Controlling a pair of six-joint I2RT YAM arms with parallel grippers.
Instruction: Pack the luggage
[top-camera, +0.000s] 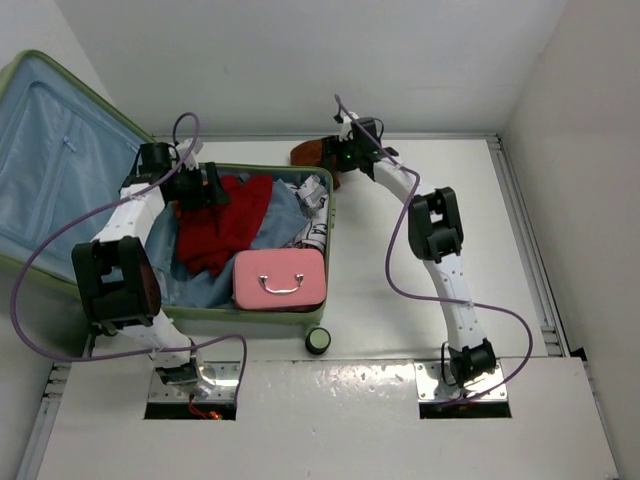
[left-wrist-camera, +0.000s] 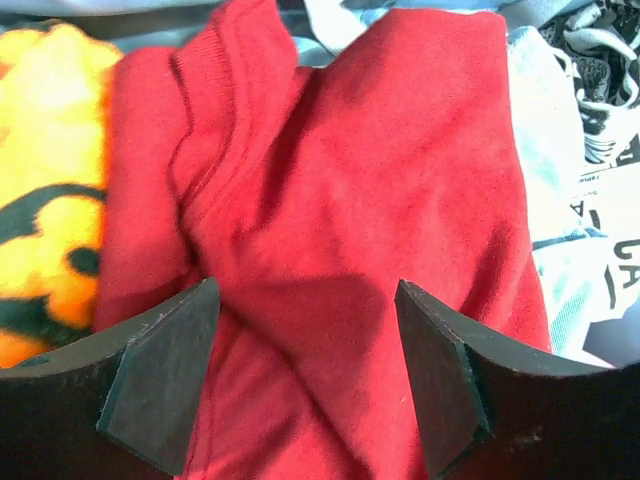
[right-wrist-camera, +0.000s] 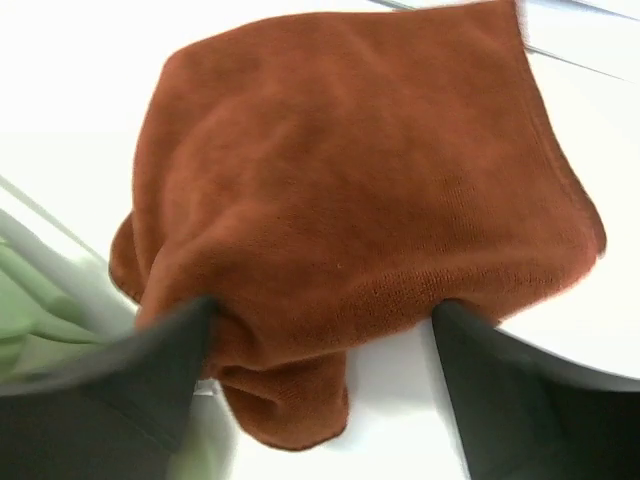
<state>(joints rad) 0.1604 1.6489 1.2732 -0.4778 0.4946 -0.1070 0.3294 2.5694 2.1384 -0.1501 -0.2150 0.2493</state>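
The pale-green luggage (top-camera: 240, 315) lies open, its blue-lined lid (top-camera: 50, 150) raised at the left. Inside lie a red garment (top-camera: 225, 225), blue and black-and-white clothes (top-camera: 312, 215) and a small pink case (top-camera: 280, 278). My left gripper (top-camera: 205, 187) is open just above the red garment (left-wrist-camera: 350, 200), nothing between its fingers (left-wrist-camera: 165, 380). My right gripper (top-camera: 338, 157) is open, its fingers astride the near edge of a rust-brown cloth (right-wrist-camera: 350, 180) that lies on the table behind the luggage's far right corner (top-camera: 308, 152).
An orange-and-black item (left-wrist-camera: 45, 200) lies left of the red garment. A black-and-green wheel (top-camera: 318, 340) sticks out at the luggage's front. The luggage's green edge (right-wrist-camera: 30, 290) is just left of the brown cloth. White walls close in behind and to the right.
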